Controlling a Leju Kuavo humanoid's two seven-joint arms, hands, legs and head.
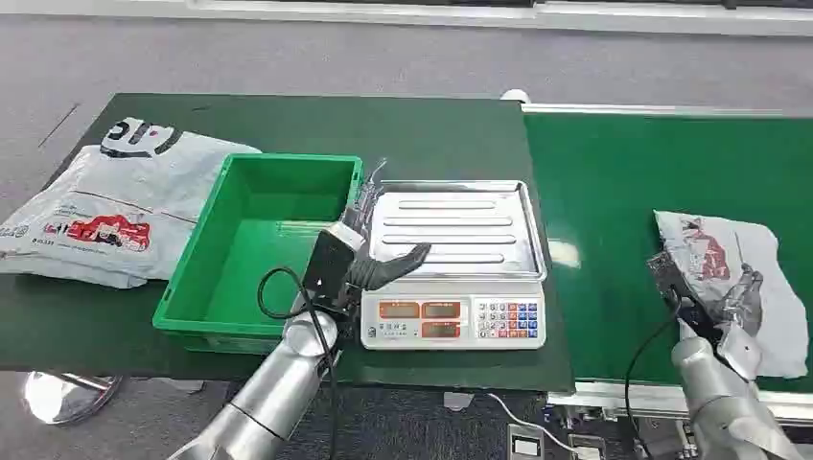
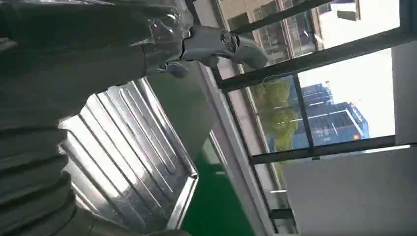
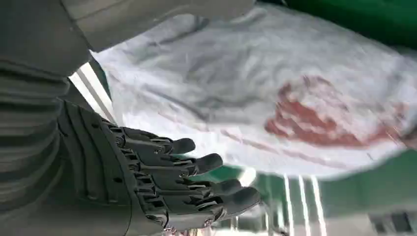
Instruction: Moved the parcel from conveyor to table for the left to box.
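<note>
On green surfaces lie two parcels (image 1: 733,278) (image 1: 101,206), one bin (image 1: 259,249), one scale (image 1: 455,264).

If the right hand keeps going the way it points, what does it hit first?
Most likely the grey parcel on the conveyor: the right hand reaches toward it with fingers spread, though contact is unclear.
</note>
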